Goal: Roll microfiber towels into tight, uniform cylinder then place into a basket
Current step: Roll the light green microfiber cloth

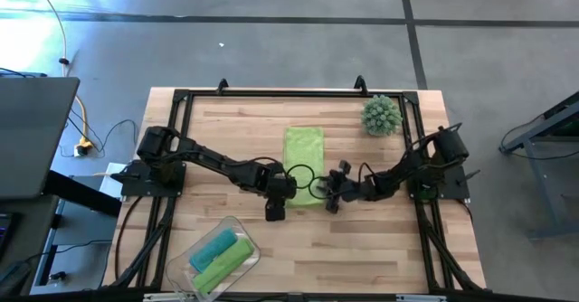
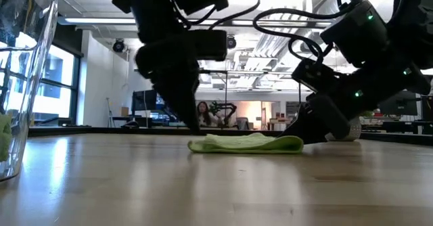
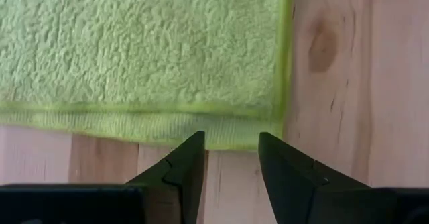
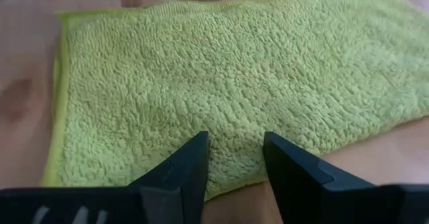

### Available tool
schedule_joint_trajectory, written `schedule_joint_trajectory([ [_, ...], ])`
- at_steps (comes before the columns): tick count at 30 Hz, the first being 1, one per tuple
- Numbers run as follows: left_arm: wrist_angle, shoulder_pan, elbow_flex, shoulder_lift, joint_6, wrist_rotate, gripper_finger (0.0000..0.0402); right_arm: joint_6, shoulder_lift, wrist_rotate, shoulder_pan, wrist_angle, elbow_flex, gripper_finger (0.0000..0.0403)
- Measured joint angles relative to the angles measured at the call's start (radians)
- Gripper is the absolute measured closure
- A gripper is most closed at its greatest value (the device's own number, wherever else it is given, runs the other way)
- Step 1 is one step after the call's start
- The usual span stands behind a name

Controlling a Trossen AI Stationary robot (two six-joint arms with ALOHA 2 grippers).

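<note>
A lime green microfiber towel (image 1: 304,157) lies flat on the table's middle, its long sides running from far to near; it also shows in the low view (image 2: 247,143). My left gripper (image 3: 230,143) is open, with its fingertips at the towel's left hem by the near left corner (image 3: 280,127). My right gripper (image 4: 234,143) is open, with its fingertips over the towel's right edge near the near end. A teal rolled towel (image 1: 213,246) and a lime rolled towel (image 1: 223,263) lie in the clear basket (image 1: 237,225). My left gripper's fingers (image 3: 191,153) point down at the towel's left hem (image 3: 228,135) beside the near left corner; I cannot tell whether they touch it. My right gripper's fingers (image 4: 194,157) slant down from the right over the towel's right edge (image 4: 234,177); I cannot tell whether they touch the cloth.
The basket stands at the table's near left corner, and its clear wall (image 2: 20,84) fills the low view's left. A spiky grey-green ball (image 1: 381,115) sits at the far right. A black frame (image 1: 271,93) runs around the table. A person (image 2: 201,112) sits in the room behind.
</note>
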Motion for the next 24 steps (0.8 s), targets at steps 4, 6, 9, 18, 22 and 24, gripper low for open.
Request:
schedule_joint_trajectory([
  [4, 0.021, -0.001, 0.001, 0.013, 0.007, -0.017, 0.0273, -0.030, -0.036, -0.027, -0.003, -0.027, -0.002, 0.0265],
  [6, 0.026, -0.002, 0.001, 0.013, 0.009, -0.037, 0.0273, -0.032, -0.083, -0.050, 0.000, -0.068, -0.002, 0.0265],
  [9, 0.018, -0.002, 0.001, 0.012, 0.028, -0.044, 0.0273, -0.033, -0.158, -0.079, 0.009, -0.151, 0.001, 0.0265],
  [18, 0.002, -0.043, 0.003, 0.009, 0.320, -0.044, 0.0269, -0.225, -0.264, -0.257, 0.028, -0.342, 0.002, 0.0265],
  [22, -0.002, -0.059, 0.002, 0.011, 0.472, -0.073, 0.0255, -0.296, -0.261, -0.257, 0.034, -0.351, 0.002, 0.0265],
  [24, -0.001, -0.063, 0.002, 0.012, 0.563, -0.084, 0.0248, -0.349, -0.261, -0.258, 0.036, -0.355, 0.002, 0.0265],
])
